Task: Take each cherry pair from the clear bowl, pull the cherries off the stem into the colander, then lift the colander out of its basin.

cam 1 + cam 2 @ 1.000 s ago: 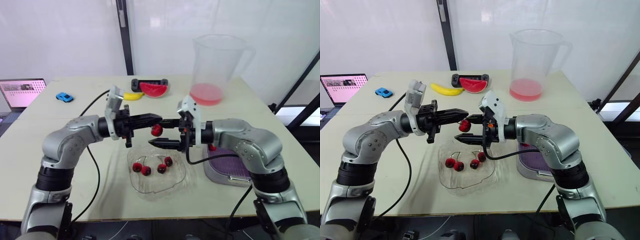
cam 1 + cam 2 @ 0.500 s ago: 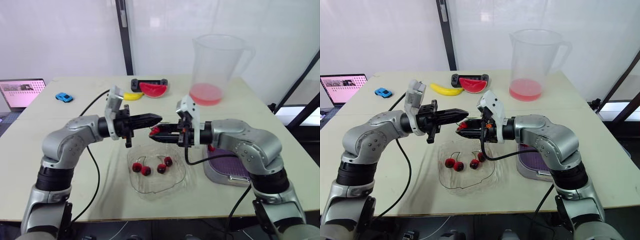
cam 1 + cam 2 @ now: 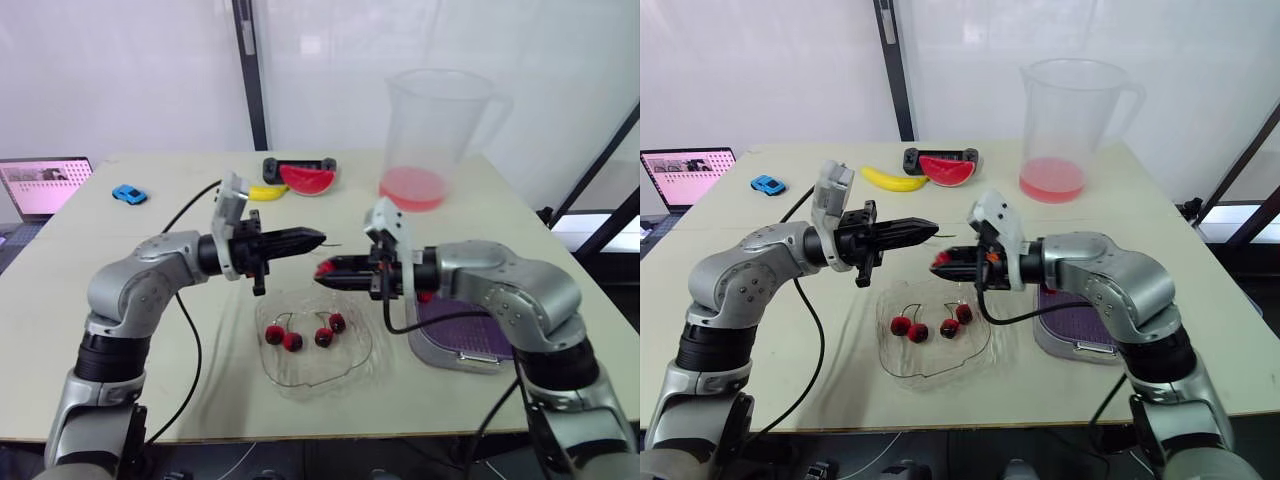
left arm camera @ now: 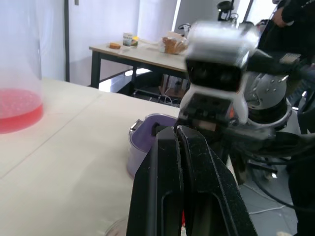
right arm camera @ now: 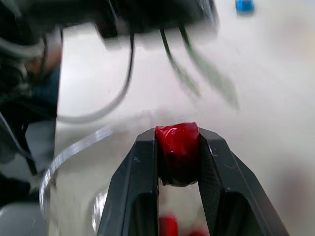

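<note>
Your right arm (image 3: 500, 280) hides much of the colander (image 3: 462, 338); you cannot tell what lies in it. The stem (image 3: 946, 236) at the left gripper (image 3: 320, 239) is too thin to judge. Behind the right gripper's (image 5: 177, 138) cherry (image 5: 177, 157), everything blurs. The laptop (image 3: 40, 185) is cut off.

No legible text, label, brand or number is found. Pink rows are shown on the laptop screen (image 3: 45, 186), but nothing on it can be read. Any markings on the clear jug (image 3: 441, 120) cannot be made out.
</note>
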Available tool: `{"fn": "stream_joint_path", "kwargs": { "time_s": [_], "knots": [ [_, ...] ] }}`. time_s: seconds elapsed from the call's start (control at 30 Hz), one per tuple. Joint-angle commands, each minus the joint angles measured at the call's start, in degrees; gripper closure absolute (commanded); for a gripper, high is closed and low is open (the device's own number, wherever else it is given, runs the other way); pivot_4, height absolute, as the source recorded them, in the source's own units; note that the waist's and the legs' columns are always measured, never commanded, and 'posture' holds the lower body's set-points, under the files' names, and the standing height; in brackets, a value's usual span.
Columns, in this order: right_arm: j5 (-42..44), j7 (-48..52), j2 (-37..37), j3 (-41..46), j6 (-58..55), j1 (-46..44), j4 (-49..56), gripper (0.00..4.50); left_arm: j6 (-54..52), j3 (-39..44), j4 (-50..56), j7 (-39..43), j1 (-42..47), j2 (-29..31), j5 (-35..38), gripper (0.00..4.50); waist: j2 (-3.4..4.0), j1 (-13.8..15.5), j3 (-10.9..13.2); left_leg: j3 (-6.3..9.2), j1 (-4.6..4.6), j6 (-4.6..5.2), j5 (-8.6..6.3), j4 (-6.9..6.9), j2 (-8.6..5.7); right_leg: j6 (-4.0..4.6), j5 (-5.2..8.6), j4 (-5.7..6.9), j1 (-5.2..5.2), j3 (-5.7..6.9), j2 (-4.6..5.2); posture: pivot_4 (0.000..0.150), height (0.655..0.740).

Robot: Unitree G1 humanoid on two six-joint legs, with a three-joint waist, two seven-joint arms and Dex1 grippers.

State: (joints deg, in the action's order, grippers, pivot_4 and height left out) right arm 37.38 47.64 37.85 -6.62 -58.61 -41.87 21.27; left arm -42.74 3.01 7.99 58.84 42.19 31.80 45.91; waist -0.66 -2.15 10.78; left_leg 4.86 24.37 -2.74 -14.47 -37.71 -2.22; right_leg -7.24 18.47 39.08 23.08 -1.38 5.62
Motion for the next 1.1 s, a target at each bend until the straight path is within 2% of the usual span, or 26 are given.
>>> {"fn": "stream_joint_path", "kwargs": {
  "time_s": [0.03, 0.2, 0.37, 0.5, 0.57, 0.73, 0.83, 1.0, 1.1],
  "knots": [
    [2.0, 1.5, 2.8, 2.5, -1.0, -0.3, 3.2, 3.46, 1.3, 0.8, 2.1, 0.5, 0.3, 0.3, 0.1, 4.5, 0.0, -0.1, 0.0, -0.01, 0.0, 0.0, 0.0, 0.0, 0.0, 0.0, 0.0, 0.0, 0.0, -0.01, 0.0, 0.15, 0.74],
    [3.8, 3.5, 9.1, 7.2, -2.3, 0.5, 3.4, 3.46, 1.3, 1.0, 1.9, 0.4, 0.1, 0.4, 0.2, 4.5, 0.0, -0.2, 0.0, 0.0, 0.0, 0.03, -0.02, 0.01, 0.03, 0.0, 0.0, 0.0, 0.02, -0.01, -0.02, 0.15, 0.74],
    [-2.5, 11.2, 26.0, 9.5, 3.2, 1.9, -4.0, 3.46, 1.2, 1.0, 2.2, 0.3, -0.3, 0.5, 0.2, 4.5, 0.02, 0.9, 0.0, -0.06, 0.02, 0.31, -0.17, -0.12, 0.0, 0.0, 0.0, -0.05, -0.05, -0.01, -0.01, 0.15, 0.74],
    [-7.9, 16.7, 34.7, 7.5, 9.4, 6.7, -8.8, 3.46, 1.7, 0.3, 2.9, 0.7, -1.6, 0.7, -0.5, 4.5, 0.01, 1.3, 0.0, -0.11, 0.01, 0.37, -0.21, -0.19, 0.02, -0.01, 0.0, -0.09, -0.1, -0.02, -0.02, 0.15, 0.74],
    [-11.1, 18.0, 36.6, 5.8, 12.9, 9.3, -10.5, 3.46, 1.9, 0.0, 3.2, 0.8, -2.3, 0.8, -0.8, 4.5, 0.01, 1.2, 0.0, -0.11, 0.01, 0.38, -0.22, -0.19, 0.03, -0.01, 0.0, -0.1, -0.12, -0.02, -0.02, 0.15, 0.74],
    [-17.2, 17.2, 34.6, 1.6, 18.1, 14.1, -12.4, 3.46, 2.4, -0.4, 4.1, 0.6, -3.5, 0.9, -1.5, 4.5, 0.03, 1.1, 0.0, -0.14, 0.0, 0.37, -0.22, -0.2, 0.05, -0.01, 0.01, -0.08, -0.09, -0.05, -0.03, 0.15, 0.74],
    [-19.4, 17.3, 34.5, 1.0, 18.9, 14.3, -13.5, 2.61, 2.4, -0.3, 4.4, 0.5, -3.9, 1.0, -1.7, 4.5, 0.06, 1.1, 0.0, -0.15, 0.01, 0.37, -0.21, -0.2, 0.04, -0.01, 0.01, -0.08, -0.08, -0.07, -0.01, 0.15, 0.74],
    [-18.0, 20.2, 36.2, 3.9, 17.2, 13.6, -13.5, 0.19, 2.4, -0.2, 4.3, 0.5, -4.3, 1.2, -1.8, 4.5, 0.06, 1.4, 0.0, -0.12, 0.01, 0.36, -0.21, -0.23, 0.05, -0.01, 0.01, -0.08, -0.11, -0.05, -0.01, 0.15, 0.74],
    [-15.2, 21.8, 37.1, 8.6, 16.0, 12.4, -14.7, 0.09, 2.4, 0.0, 4.2, 0.5, -4.4, 1.4, -1.8, 4.5, 0.06, 1.4, 0.0, -0.12, 0.01, 0.37, -0.21, -0.24, 0.04, -0.01, 0.01, -0.09, -0.12, -0.05, 0.0, 0.15, 0.74]
  ]
}}
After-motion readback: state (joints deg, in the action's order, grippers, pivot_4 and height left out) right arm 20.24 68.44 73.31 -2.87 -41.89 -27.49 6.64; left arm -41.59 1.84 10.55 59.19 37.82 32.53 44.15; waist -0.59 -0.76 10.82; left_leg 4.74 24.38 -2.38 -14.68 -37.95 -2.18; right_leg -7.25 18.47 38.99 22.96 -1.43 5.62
